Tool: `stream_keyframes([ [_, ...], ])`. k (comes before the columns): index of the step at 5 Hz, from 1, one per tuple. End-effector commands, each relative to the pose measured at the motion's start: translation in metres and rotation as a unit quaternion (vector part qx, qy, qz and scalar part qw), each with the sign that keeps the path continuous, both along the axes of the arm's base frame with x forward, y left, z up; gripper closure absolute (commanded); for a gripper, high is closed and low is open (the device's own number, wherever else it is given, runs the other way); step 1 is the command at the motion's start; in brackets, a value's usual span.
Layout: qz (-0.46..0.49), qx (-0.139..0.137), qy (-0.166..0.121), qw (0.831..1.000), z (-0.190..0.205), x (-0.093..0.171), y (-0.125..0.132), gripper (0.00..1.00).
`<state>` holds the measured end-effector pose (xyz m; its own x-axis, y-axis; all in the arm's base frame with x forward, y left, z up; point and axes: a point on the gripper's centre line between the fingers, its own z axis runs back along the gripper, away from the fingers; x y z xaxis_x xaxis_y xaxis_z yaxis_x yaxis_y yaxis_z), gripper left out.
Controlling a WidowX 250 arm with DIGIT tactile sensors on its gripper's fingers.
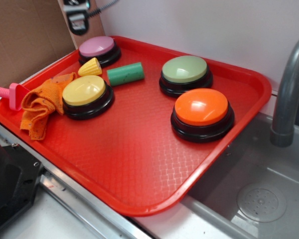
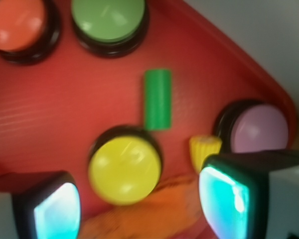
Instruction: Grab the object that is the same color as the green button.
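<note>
A small dark green cylinder [image 1: 125, 73] lies on its side on the red tray [image 1: 139, 164], between the pink-domed button and the pale green dome button [image 1: 185, 73]. In the wrist view the cylinder [image 2: 157, 99] lies upright in the picture, below the green button [image 2: 108, 22]. My gripper [image 2: 139, 204] is open and empty, high above the tray, with the yellow-domed button [image 2: 124, 164] and the orange cloth between its fingers [image 2: 224, 199]. In the exterior view only a part of the arm shows at the top left; a fingertip is in view.
An orange-domed button [image 1: 202, 113], a yellow-domed button [image 1: 87, 95], a pink-domed button [image 1: 98, 50], a yellow ridged cone toy [image 1: 90, 67], an orange cloth [image 1: 42, 104] and a pink screw toy [image 1: 10, 94] are on or beside the tray. A sink [image 1: 259, 194] and tap [image 1: 289, 89] lie right.
</note>
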<state>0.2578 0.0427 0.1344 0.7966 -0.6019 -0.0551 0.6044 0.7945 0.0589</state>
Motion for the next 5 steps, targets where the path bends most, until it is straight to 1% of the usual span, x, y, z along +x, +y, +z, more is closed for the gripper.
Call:
stream_keyframes([
  [1,0.028,-0.013,-0.030,0.999,-0.051,0.036,-0.001,0.00],
  [2,0.033,-0.027,-0.021,0.999,-0.077,0.045,-0.003,0.00],
  [3,0.036,-0.034,-0.019,0.999,-0.092,0.049,-0.005,0.00],
  [4,0.044,-0.034,0.004,0.998,-0.112,0.056,-0.010,1.00],
  [5,0.046,-0.029,0.002,0.999,-0.106,0.055,-0.011,1.00],
])
